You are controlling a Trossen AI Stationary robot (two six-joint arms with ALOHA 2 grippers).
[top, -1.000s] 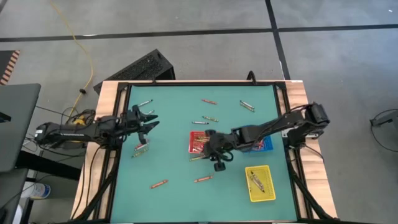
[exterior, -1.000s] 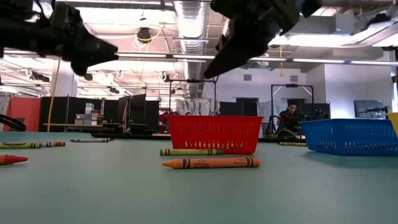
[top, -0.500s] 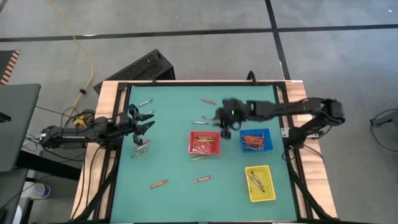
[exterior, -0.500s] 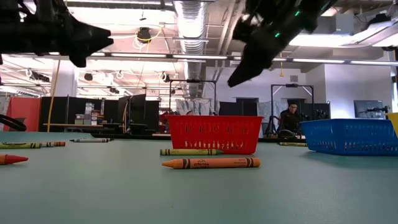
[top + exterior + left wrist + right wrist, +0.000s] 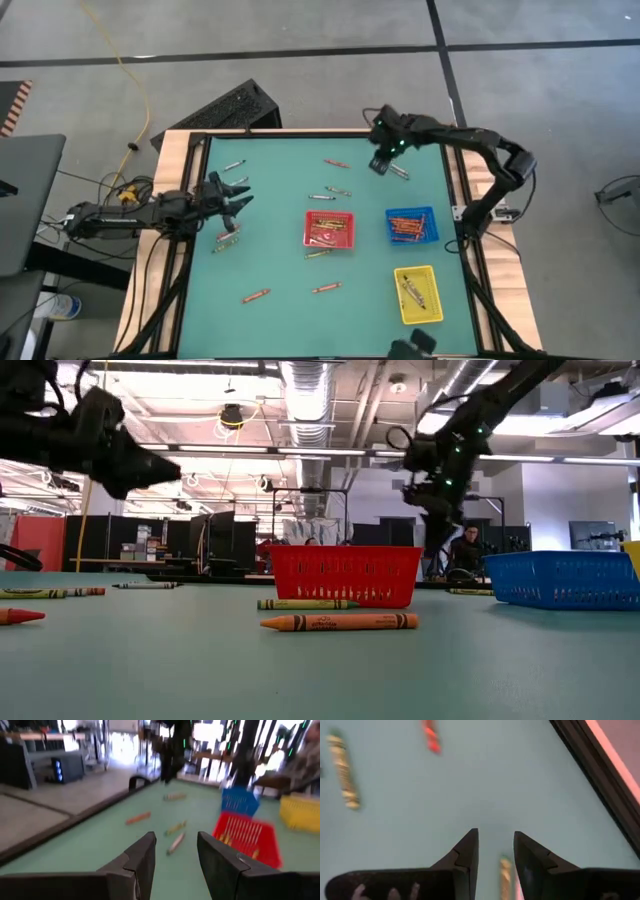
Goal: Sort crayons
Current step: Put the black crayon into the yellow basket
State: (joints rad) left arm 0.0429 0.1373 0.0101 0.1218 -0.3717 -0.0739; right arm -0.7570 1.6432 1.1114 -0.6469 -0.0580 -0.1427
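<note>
Crayons (image 5: 397, 170) lie scattered across the mat; we hang our right gripper (image 5: 378, 163), fingers apart and empty, just beside one at the far edge, likely to grab it. Left gripper (image 5: 237, 195) waits, fingers parted.

A: Surface?

B: Was a green-topped table (image 5: 280, 215) with wooden side edges (image 5: 168, 200).

A: Sat directly on it?

B: Counted three trays: red tray (image 5: 329, 229) mid-table, blue tray (image 5: 411, 226) near its right, yellow tray (image 5: 418, 294) toward the front right corner, apart from both.

A: Loose crayons?

B: Logged several, scattered. Grey crayon (image 5: 234, 165) far left, orange-red crayon (image 5: 336, 162) far middle, another grey crayon (image 5: 397, 170) far right. Two pale crayons (image 5: 328, 192) behind the red tray, apart from it. Yellowish crayon (image 5: 317, 255) just in front of that tray. Two orange crayons (image 5: 326, 288) near the front. Small cluster (image 5: 227, 237) by the left edge.
</note>
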